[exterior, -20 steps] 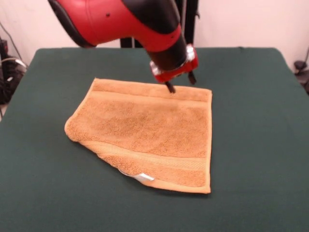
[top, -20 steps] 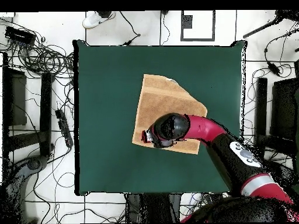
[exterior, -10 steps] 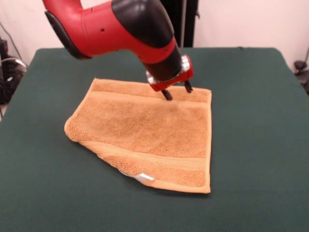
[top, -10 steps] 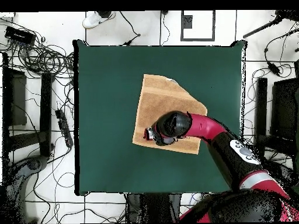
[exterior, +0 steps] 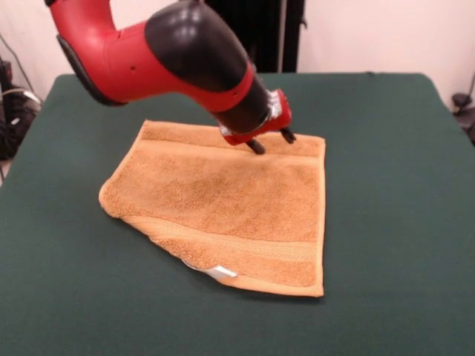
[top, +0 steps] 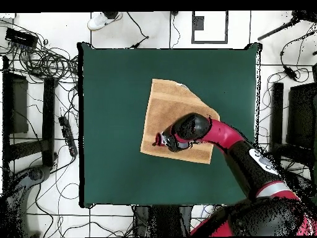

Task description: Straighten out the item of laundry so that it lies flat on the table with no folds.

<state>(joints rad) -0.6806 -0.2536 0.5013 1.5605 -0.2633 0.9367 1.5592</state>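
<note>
— On the green counter (exterior: pixel 386 193), where did we find the towel (exterior: pixel 223 200), and why did it sit the way it did?

— We found it near the middle of the counter, with bare felt on every side. It was not lying open. In the front view the corner nearest the camera on the left was cut off at a slant, and a rounded, thick edge ran along that slant, so we judged one corner was folded under. That would explain why the outline in the overhead view had five sides rather than four.

— And the arm (exterior: pixel 163 55)?

— It reached down over the towel's far edge, its red and black wrist tilted low. We took that angle to mean it was working at the far woven band (exterior: pixel 223 150), not at the folded corner, which lay well apart from it.

— What of the pincer (exterior: pixel 269 141)?

— Its two dark tips stood apart, with a gap between them, and held nothing. They hung at the far band, just above or barely touching the cloth; we could not tell which.

— Anything smaller?

— A small white tag (exterior: pixel 220 272) peeked out from beneath the slanted edge at the near side. We read it as sewn to the hem now tucked below, which backed our guess about the fold. By our judgement the task was not done: that corner had yet to be drawn out flat.
</note>
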